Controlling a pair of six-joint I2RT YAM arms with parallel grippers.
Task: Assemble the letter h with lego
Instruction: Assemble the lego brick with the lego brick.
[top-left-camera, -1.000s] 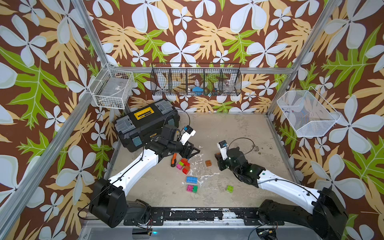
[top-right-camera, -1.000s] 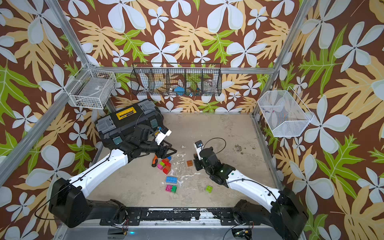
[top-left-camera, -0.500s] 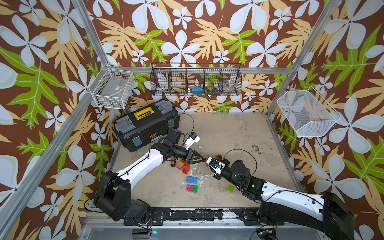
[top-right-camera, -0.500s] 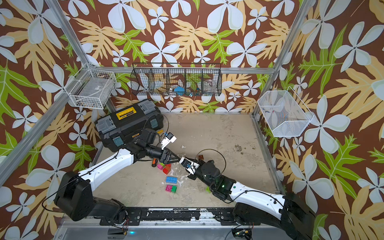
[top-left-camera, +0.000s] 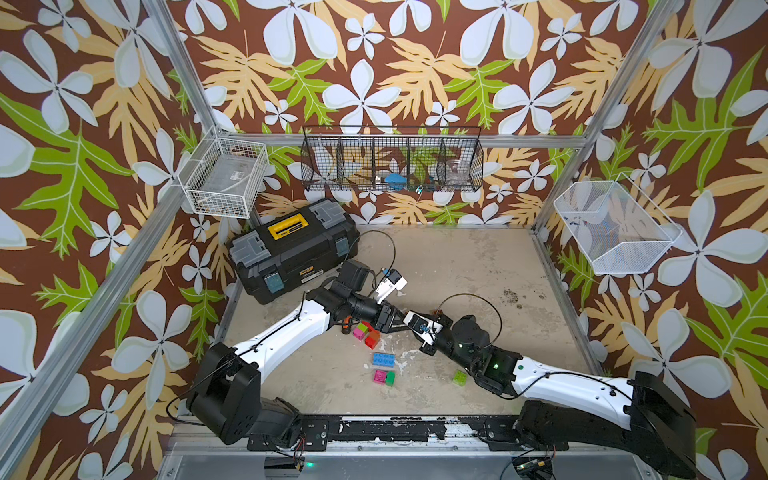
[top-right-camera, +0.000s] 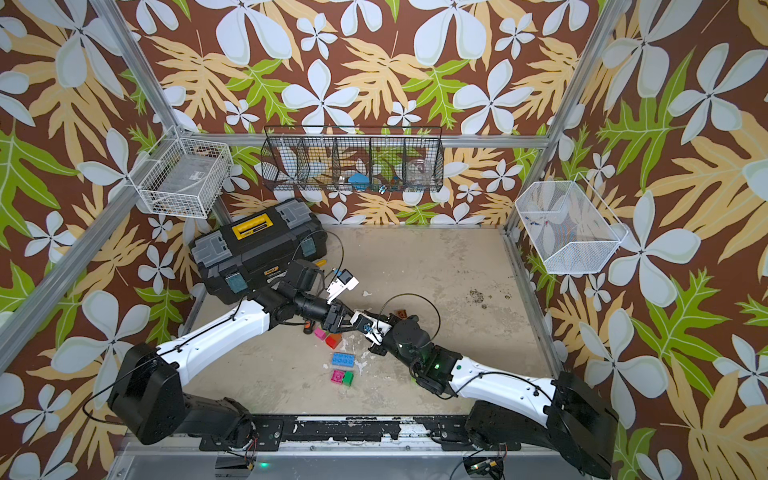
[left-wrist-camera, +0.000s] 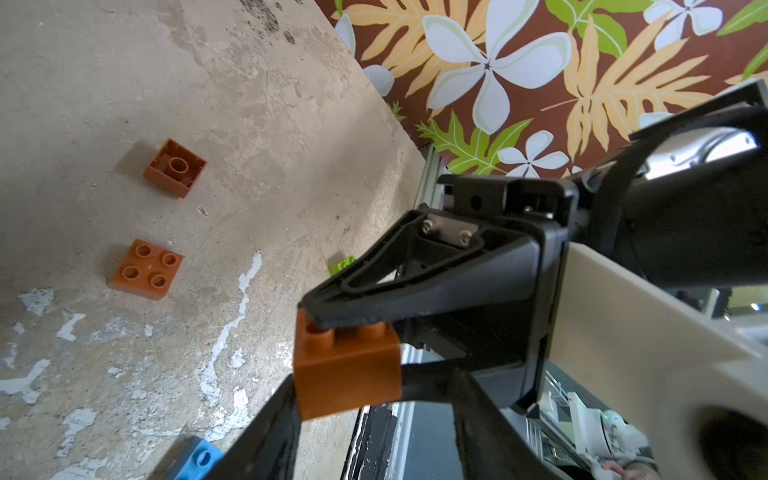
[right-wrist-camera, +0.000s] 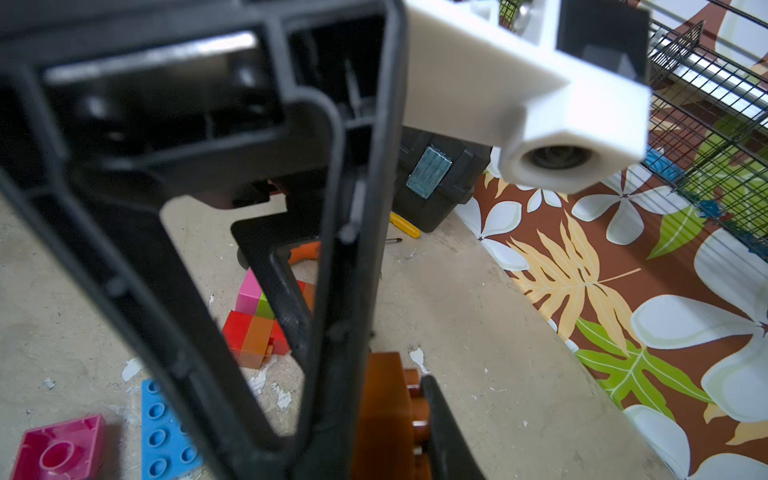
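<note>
Near: pink+green pair (top-left-camera: 384, 377), green brick (top-left-camera: 459, 377), blue plate (top-left-camera: 384, 360) loose on desk (top-left-camera: 457, 266).
Clump: pink/green/red/orange lego (top-left-camera: 365, 334) on desk beside my L wrist; no h yet, can't tell what's joined.
R jaws: pinching orange brick (left-wrist-camera: 347, 374) in mid-air, one tip on its studs.
L jaws: flank that brick's sides, one tip touching; can't tell if they're pressing yet.
Far: 2 spare orange bricks (left-wrist-camera: 146, 269) on desk, one flipped; toolbox (top-left-camera: 291, 249) at back.
Changed: a sec ago arms stood apart, L jaws wider, by clump; since then R arm (top-left-camera: 561, 380) swung in, tips now meet, L jaws narrowed, R pinch same.
Means: handover R→L under way, I'd say; brick prob. headed for clump. R must hold till L grip's sure, else it drops.
</note>
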